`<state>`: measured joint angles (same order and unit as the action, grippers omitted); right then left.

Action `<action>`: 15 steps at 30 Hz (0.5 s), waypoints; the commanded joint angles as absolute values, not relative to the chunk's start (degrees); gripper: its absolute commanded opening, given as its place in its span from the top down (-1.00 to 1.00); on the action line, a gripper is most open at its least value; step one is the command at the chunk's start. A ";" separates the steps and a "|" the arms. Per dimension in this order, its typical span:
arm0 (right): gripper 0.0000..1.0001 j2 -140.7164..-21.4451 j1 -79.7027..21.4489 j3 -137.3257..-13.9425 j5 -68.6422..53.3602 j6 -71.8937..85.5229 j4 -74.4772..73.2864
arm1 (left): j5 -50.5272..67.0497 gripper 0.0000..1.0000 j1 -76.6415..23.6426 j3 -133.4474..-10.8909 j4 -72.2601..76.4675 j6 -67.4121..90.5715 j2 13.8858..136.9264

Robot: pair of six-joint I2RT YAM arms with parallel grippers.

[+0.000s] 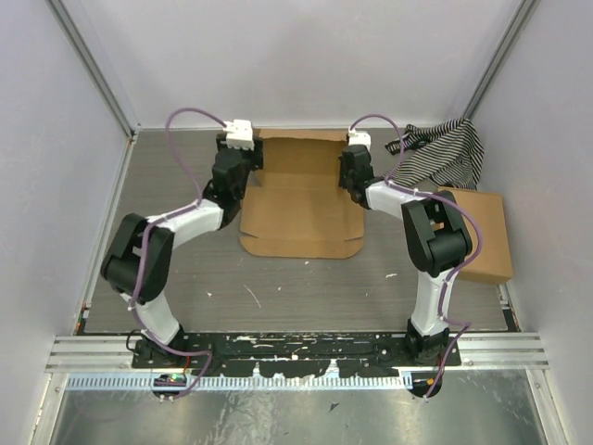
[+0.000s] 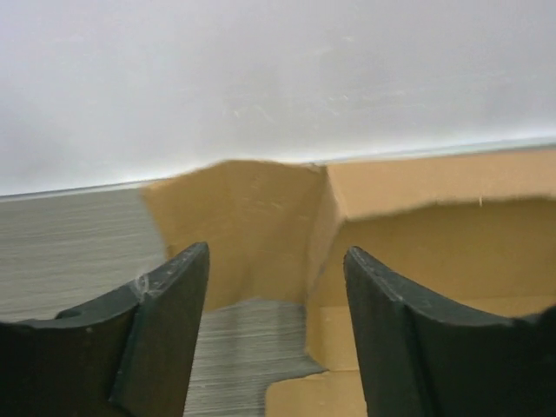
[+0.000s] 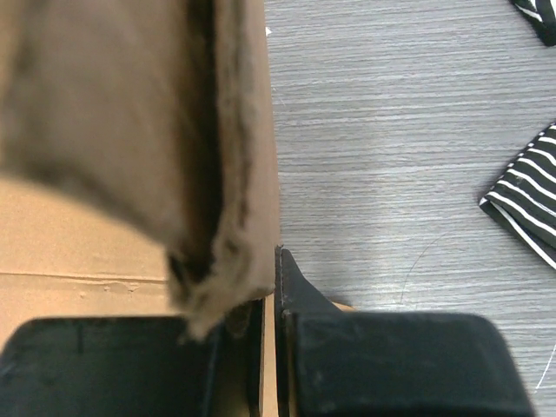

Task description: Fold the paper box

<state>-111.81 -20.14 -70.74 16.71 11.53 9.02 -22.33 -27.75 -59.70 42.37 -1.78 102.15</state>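
Observation:
The paper box (image 1: 296,204) lies in the middle of the table as a brown cardboard sheet with its side flaps partly raised. My left gripper (image 1: 246,139) is at the box's far left corner. In the left wrist view it (image 2: 276,261) stands open, with the upright corner of the paper box (image 2: 434,252) just ahead of its fingers (image 2: 165,330), apart from them. My right gripper (image 1: 352,153) is at the right side of the box. The right wrist view shows it (image 3: 269,300) shut on the raised right flap of the paper box (image 3: 234,130).
A black-and-white striped cloth (image 1: 445,153) lies at the back right, also seen as the striped cloth (image 3: 530,204) beside my right gripper. A second brown cardboard box (image 1: 482,232) sits by the right wall. White walls enclose the table on three sides.

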 commanded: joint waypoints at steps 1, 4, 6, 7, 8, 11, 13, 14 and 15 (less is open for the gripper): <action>0.98 -110.27 -19.41 -74.36 17.86 11.69 4.16 | -25.53 -0.46 -23.83 -67.03 25.95 -0.15 94.38; 0.98 -109.35 -18.28 -74.25 15.93 10.50 2.69 | -17.46 -0.49 -15.72 -72.09 16.28 7.81 94.29; 0.97 -108.99 -16.93 -74.41 13.63 9.89 1.74 | -12.63 -0.46 -10.64 -73.84 14.68 10.98 96.35; 0.97 -109.05 -16.31 -74.92 11.89 9.64 0.97 | -11.05 -0.43 -8.66 -74.36 15.01 11.46 97.68; 0.97 -109.33 -15.64 -75.49 9.96 9.33 0.07 | -10.24 -0.39 -7.41 -75.21 14.59 11.68 99.30; 0.97 -109.60 -13.80 -76.24 4.89 7.91 -0.73 | -7.44 -0.39 -5.59 -77.38 13.82 9.54 104.07; 0.96 -109.79 -12.52 -76.70 0.90 6.50 -1.29 | -5.01 -0.40 -5.44 -78.11 13.91 8.27 106.73; 0.96 -109.92 -11.88 -76.91 -0.82 6.06 -1.60 | -3.60 -0.41 -5.45 -77.74 14.72 8.11 107.92; 0.96 -110.01 -11.25 -77.18 -2.71 5.79 -1.71 | -1.58 -0.41 -5.45 -76.88 16.46 8.09 109.02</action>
